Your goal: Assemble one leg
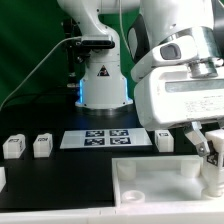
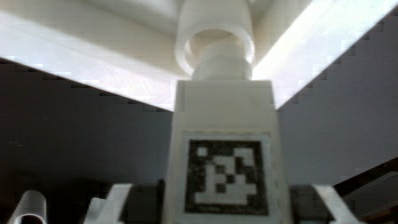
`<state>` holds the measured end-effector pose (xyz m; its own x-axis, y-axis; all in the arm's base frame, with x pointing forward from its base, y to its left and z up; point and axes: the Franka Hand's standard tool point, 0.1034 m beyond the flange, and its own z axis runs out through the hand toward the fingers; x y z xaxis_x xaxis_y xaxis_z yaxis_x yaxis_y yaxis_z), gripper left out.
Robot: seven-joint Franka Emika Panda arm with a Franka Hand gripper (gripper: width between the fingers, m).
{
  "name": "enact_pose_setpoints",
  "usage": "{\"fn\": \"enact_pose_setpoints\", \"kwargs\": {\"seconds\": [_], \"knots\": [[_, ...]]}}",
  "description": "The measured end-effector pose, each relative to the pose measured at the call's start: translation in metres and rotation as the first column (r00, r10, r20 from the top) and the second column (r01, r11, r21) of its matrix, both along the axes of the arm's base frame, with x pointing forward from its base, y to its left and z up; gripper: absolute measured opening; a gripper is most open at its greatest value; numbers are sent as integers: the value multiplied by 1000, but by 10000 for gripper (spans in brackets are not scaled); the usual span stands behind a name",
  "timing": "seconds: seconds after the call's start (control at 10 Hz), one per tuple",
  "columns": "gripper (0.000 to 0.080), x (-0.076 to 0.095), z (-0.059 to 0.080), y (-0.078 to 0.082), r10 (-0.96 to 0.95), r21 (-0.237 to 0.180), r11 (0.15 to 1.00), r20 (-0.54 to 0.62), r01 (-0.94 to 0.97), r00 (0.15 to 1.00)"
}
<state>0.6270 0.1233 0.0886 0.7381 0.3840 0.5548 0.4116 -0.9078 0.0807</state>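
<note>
Presently, in the exterior view, the gripper [image 1: 212,152] stands at the exterior view's right over the white panel [image 1: 140,178], its fingers closed on the leg [image 1: 213,160], tag facing the camera. Three loose legs [image 1: 42,145] and the marker board [image 1: 105,138] lie on the black table [image 1: 40,190] beyond the panel. Wrist view: the leg [image 2: 226,130] sits clamped between the fingers [image 2: 121,200], its round end pointing toward the panel [image 2: 89,50].

A dark green curtain [image 1: 25,30] hangs behind the black table [image 1: 40,180].
</note>
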Motion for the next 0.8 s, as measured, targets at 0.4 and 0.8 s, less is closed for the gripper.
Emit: {"fn": "enact_pose_setpoints", "kwargs": {"seconds": [0.4, 0.8], "knots": [[295, 1, 0, -2, -5, 2, 1000, 16, 5, 1000], [295, -1, 0, -12, 6, -22, 1000, -52, -7, 999]]}}
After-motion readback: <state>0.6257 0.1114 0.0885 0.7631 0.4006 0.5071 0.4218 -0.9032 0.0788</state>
